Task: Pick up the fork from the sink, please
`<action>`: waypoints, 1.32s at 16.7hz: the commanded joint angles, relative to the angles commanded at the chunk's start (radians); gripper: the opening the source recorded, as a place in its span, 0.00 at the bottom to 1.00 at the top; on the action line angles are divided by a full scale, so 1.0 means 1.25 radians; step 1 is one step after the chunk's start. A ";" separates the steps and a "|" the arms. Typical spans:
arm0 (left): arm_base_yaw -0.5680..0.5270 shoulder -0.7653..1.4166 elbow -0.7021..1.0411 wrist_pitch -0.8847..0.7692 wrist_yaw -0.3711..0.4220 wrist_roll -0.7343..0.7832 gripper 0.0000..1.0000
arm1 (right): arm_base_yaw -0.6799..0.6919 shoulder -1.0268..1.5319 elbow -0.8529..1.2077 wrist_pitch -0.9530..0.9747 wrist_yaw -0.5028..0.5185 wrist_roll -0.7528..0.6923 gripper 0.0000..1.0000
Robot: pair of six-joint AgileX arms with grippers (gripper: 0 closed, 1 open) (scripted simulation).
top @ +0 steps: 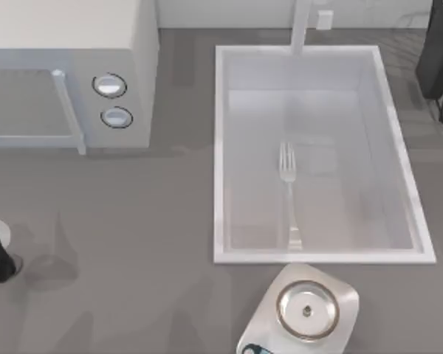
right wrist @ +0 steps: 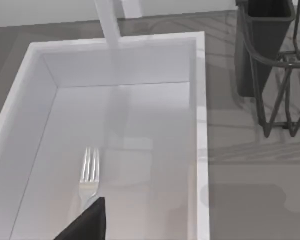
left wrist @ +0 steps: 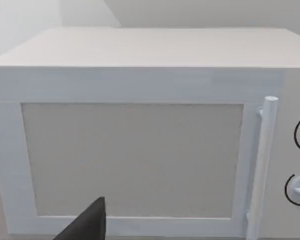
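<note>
The fork (top: 288, 193) lies flat on the pale bottom of the sink (top: 220, 155), near the middle of the basin and a little toward the near wall. Its tines point at the far wall, where the white faucet post (top: 301, 26) rises, and its thin handle runs straight back, its widened end close to the near wall. In the right wrist view the tines and neck of the fork (right wrist: 89, 172) show on the glossy floor of the sink (right wrist: 202, 130), with a dark tip of the right claw (right wrist: 87, 222) low in the frame just over the fork's neck — whether that claw is apart or together cannot be told.

The sink sits sunk in the grey counter (top: 133, 243) on its right half. Just beside the sink's near rim stands a silvery scale-like plate with a round dish (top: 306, 310). At the counter's far right corner stands a dark wire rack (top: 439, 59), seen closer from the right wrist (right wrist: 275, 65).

On the left half stands a white microwave (top: 66, 66) with two round knobs (top: 111, 99) and a bar handle. The left arm sits parked at the counter's left edge; its wrist camera faces the microwave door (left wrist: 132, 160), and a dark tip of the left claw (left wrist: 87, 225) shows low down — its state cannot be told either.
</note>
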 joint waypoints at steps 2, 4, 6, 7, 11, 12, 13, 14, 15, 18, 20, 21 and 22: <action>0.000 0.000 0.000 0.000 0.000 0.000 1.00 | 0.029 0.160 0.146 -0.086 0.000 0.031 1.00; 0.000 0.000 0.000 0.000 0.000 0.000 1.00 | 0.058 0.327 0.296 -0.175 0.001 0.063 1.00; 0.000 0.000 0.000 0.000 0.000 0.000 1.00 | 0.088 0.496 0.448 -0.263 0.001 0.094 1.00; 0.000 0.000 0.000 0.000 0.000 0.000 1.00 | 0.103 0.580 0.523 -0.307 0.001 0.109 1.00; 0.000 0.000 0.000 0.000 0.000 0.000 1.00 | 0.159 0.897 0.810 -0.472 0.003 0.165 1.00; 0.000 0.000 0.000 0.000 0.000 0.000 1.00 | 0.172 0.969 0.876 -0.510 0.003 0.178 1.00; 0.000 0.000 0.000 0.000 0.000 0.000 1.00 | 0.185 1.037 0.938 -0.546 0.003 0.190 1.00; 0.000 0.000 0.000 0.000 0.000 0.000 1.00 | 0.196 1.100 0.996 -0.579 0.003 0.202 1.00; 0.000 0.000 0.000 0.000 0.000 0.000 1.00 | 0.206 1.159 1.049 -0.609 0.004 0.212 1.00; 0.000 0.000 0.000 0.000 0.000 0.000 1.00 | 0.231 1.302 1.179 -0.682 0.004 0.236 1.00; 0.000 0.000 0.000 0.000 0.000 0.000 1.00 | 0.242 1.361 1.232 -0.712 0.005 0.246 1.00; 0.000 0.000 0.000 0.000 0.000 0.000 1.00 | 0.245 1.378 1.248 -0.721 0.005 0.249 1.00; 0.000 0.000 0.000 0.000 0.000 0.000 1.00 | 0.247 1.389 1.257 -0.727 0.005 0.251 1.00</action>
